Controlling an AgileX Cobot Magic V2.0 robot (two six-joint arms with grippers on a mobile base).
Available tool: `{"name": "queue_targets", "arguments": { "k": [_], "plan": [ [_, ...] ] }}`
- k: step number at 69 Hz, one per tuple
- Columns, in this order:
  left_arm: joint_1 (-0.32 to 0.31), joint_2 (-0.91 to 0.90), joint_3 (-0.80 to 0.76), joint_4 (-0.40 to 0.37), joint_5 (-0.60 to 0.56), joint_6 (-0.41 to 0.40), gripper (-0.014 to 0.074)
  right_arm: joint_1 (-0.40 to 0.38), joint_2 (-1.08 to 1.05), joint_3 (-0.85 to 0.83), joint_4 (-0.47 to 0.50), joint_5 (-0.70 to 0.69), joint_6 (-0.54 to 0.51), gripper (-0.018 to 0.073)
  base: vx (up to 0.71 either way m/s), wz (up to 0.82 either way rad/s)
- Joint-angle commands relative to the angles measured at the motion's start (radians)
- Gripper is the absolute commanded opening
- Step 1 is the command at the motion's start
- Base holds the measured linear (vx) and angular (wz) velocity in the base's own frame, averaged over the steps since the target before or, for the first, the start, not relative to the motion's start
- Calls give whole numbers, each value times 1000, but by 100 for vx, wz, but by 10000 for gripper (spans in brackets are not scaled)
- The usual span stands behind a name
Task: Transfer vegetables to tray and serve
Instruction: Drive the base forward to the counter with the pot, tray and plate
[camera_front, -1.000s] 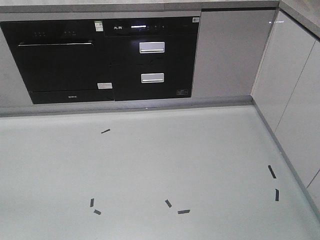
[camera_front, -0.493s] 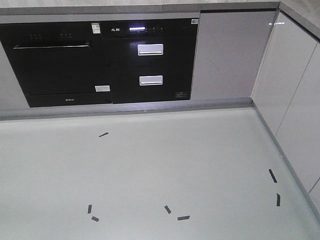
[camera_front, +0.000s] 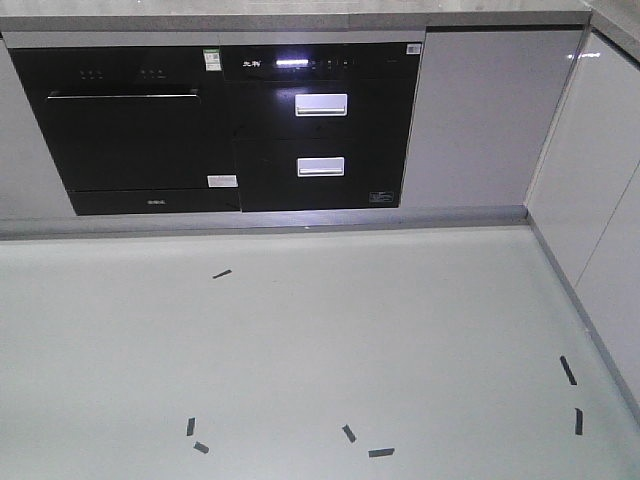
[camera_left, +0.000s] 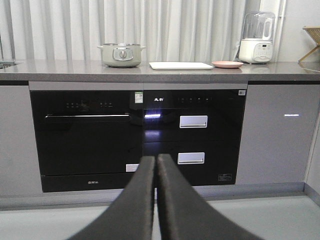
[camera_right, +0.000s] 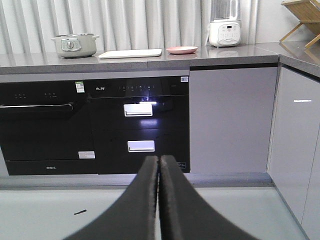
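Floor (camera_front: 320, 340): we face a wide pale stretch of it, which lies between us and the cabinets.
Counter (camera_left: 75, 70): a grey top runs left to right along the far wall, above the cabinet fronts.
Black appliances: the oven (camera_left: 87, 135) sits on the left and the two-drawer unit (camera_left: 192, 140) just to its right, both under the counter.
Tray (camera_left: 181, 65): it lies flat on the far counter, right of the pot (camera_left: 121, 55) and just left of the pink plate (camera_left: 227, 64). We see nothing on it from this low angle.
Vegetables: we cannot find them in any view. If they lie on the pink plate, its rim hides them from us.
Left gripper (camera_left: 156, 165): its fingers are pressed together with nothing between them, and it points at the appliances.
Right gripper (camera_right: 159, 162): it is likewise clenched and empty, aimed at the drawer unit.
Tape marks (camera_front: 222, 273): short dark strips are scattered over the near floor.
Step in hand: we judge this to be the approach, with the base well apart from the counter and nothing picked up yet.
Next move: we need to close in on the counter in front of the tray and plate, lift the arms above the counter edge, and open one gripper once the leaf is in sight.
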Motion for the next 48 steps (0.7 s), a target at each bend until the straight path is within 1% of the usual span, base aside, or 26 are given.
{"name": "queue_targets", "arguments": {
  "k": [1,48],
  "plan": [
    [3,-14,10,-8,-72,0,-6,-5,-1,6,-9,-80,-2,-7,7,0],
    [3,-14,10,-8,-72,0,-6,-5,-1,6,-9,-80,-2,-7,13,2]
  ]
}}
